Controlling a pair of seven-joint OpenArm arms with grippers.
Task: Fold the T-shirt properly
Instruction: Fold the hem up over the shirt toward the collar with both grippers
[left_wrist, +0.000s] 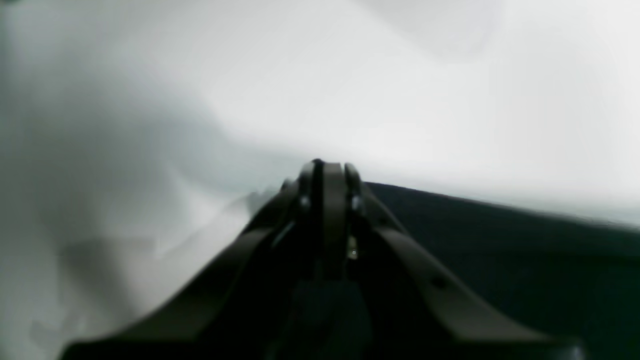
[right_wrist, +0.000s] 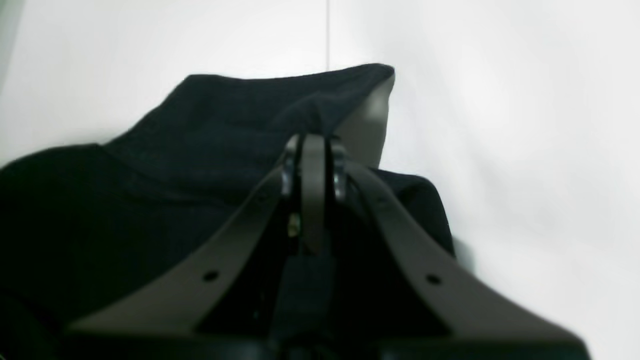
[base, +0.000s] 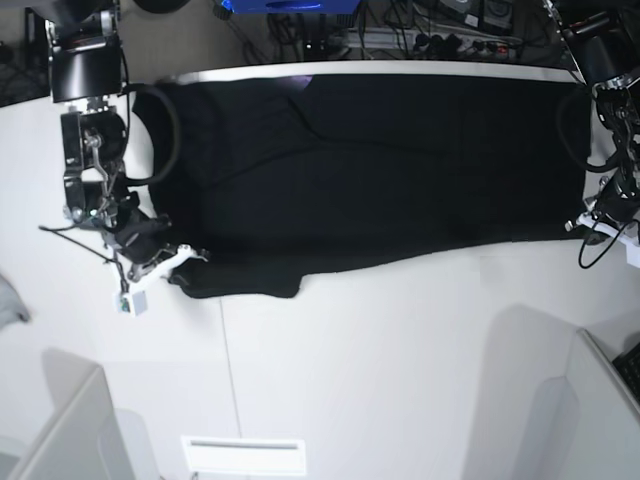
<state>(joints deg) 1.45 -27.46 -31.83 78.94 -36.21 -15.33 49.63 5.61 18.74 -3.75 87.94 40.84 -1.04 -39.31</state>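
The black T-shirt lies spread across the far half of the white table, plain side up. At its near left corner, my right gripper is shut on the cloth. In the right wrist view the gripper pinches a raised fold of the T-shirt. My left gripper sits at the shirt's near right corner. In the left wrist view this gripper is shut where the edge of the T-shirt meets its tips.
A small grey cloth scrap lies at the table's left edge. White bin walls rise at the near left and near right. Cables and equipment crowd the space behind the table.
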